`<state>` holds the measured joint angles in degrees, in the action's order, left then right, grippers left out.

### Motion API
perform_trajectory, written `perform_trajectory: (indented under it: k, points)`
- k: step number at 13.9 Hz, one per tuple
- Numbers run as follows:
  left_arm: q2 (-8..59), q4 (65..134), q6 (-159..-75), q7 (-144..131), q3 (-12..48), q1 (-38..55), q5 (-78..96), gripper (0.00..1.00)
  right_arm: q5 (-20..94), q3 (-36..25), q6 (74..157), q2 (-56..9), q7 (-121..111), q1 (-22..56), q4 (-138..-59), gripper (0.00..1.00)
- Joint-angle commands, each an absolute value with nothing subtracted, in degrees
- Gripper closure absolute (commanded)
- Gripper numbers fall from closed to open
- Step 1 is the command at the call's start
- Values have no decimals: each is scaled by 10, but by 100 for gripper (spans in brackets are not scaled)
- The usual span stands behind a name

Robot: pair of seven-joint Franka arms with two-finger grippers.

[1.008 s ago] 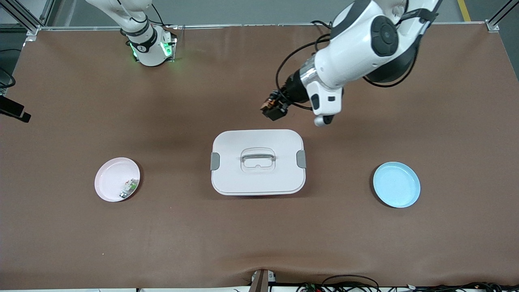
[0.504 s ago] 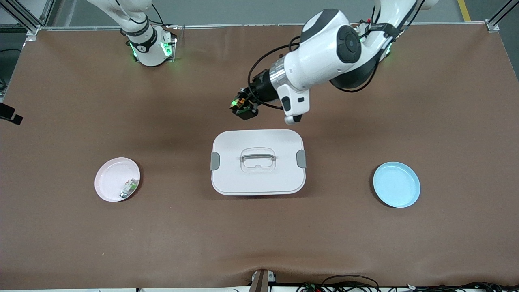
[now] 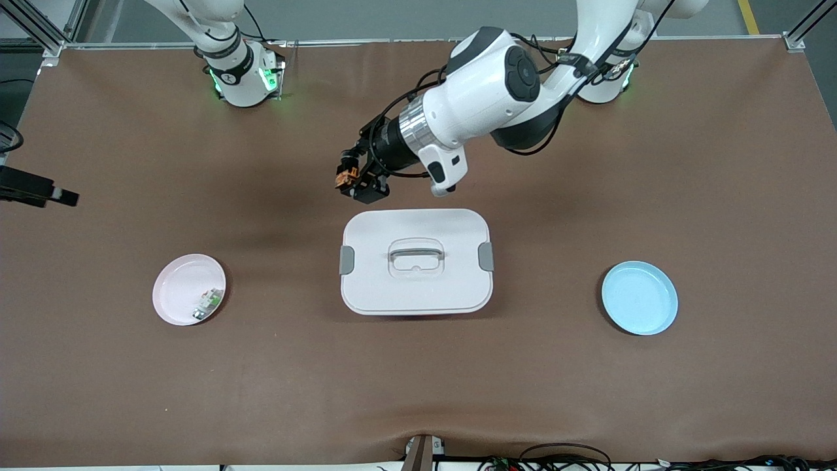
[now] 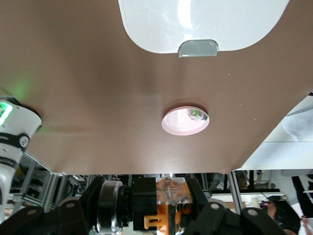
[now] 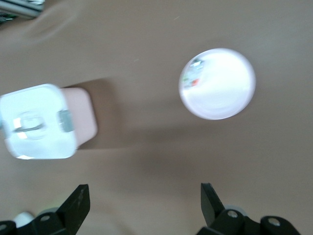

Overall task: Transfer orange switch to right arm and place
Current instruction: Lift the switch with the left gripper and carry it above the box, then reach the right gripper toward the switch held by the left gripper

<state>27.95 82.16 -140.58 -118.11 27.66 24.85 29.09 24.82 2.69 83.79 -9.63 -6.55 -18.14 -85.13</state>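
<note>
My left gripper (image 3: 356,182) is shut on the orange switch (image 3: 344,176), a tiny black and orange part, and holds it in the air over the bare table just past the white box's edge. In the left wrist view the switch (image 4: 166,218) sits between the black fingers (image 4: 210,215). My right gripper (image 5: 144,203) is open and empty, high over the table toward the right arm's end. In the front view only a black piece (image 3: 36,188) of it pokes in at the edge.
A white lidded box (image 3: 416,261) with a handle stands mid-table. A pink plate (image 3: 176,288) holding a small white-and-green part (image 3: 208,303) lies toward the right arm's end. A blue plate (image 3: 639,297) lies toward the left arm's end.
My left arm has swung toward the right arm's end with the switch in its grip. The black piece at the edge has come farther into view.
</note>
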Motion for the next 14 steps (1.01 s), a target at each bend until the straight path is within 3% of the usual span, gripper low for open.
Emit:
perform_trajectory:
  k: [1,5,9,14]
  points:
    - [308,796,-1424,-1201,264,270,290,68,314,40,864,-60,-59,-183,-916,0]
    - [335,788,-1451,-1201,246,300,289,68,327,40,887,-32,33,-121,-953,0]
    - [339,780,-1451,-1200,202,344,291,68,374,40,971,13,45,-72,-1047,0]
    - [337,780,-1451,-1197,201,344,289,68,375,40,1007,12,46,-14,-1057,0]
